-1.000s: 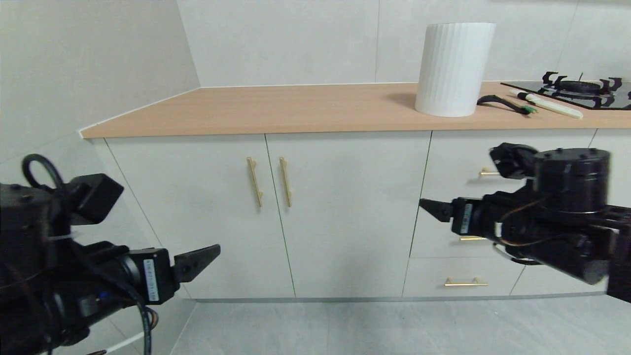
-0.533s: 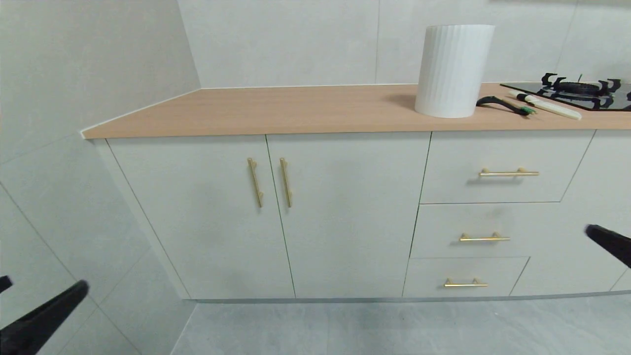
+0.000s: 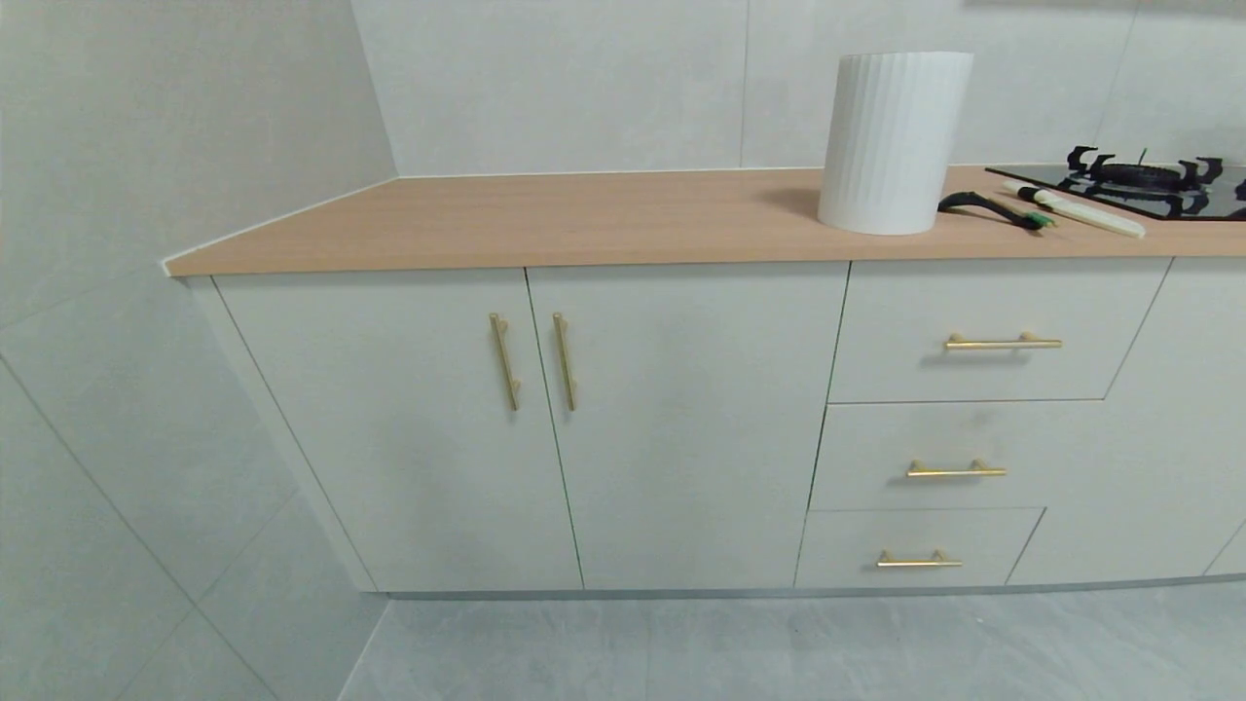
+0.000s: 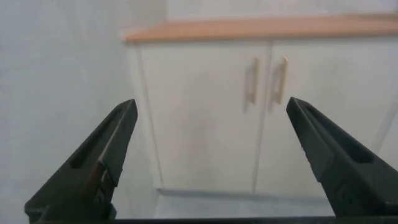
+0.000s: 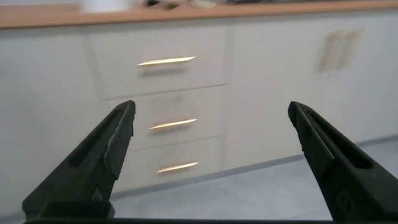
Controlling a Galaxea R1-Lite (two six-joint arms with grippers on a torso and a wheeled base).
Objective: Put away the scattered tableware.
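A tall white ribbed holder (image 3: 896, 141) stands on the wooden countertop (image 3: 545, 219). Just right of it lie a black-handled utensil (image 3: 983, 204) and a cream-coloured utensil (image 3: 1076, 209), beside the stove. My left gripper (image 4: 211, 104) is open and empty, held in front of the double-door cabinet (image 4: 205, 118). My right gripper (image 5: 211, 106) is also open and empty, facing the stack of drawers (image 5: 165, 61) from a distance. Both grippers sit at about countertop height or above and far from the utensils.
A black gas hob (image 3: 1139, 180) sits at the counter's right end. Below the counter are two doors with gold handles (image 3: 533, 360) and three drawers (image 3: 1003, 341). A tiled wall (image 3: 146, 195) closes in on the left. Grey floor (image 3: 779, 643) lies in front.
Both arms have moved slightly up and outward, leaving the head view. A second ago they filled its lower corners. The counter items have not moved.
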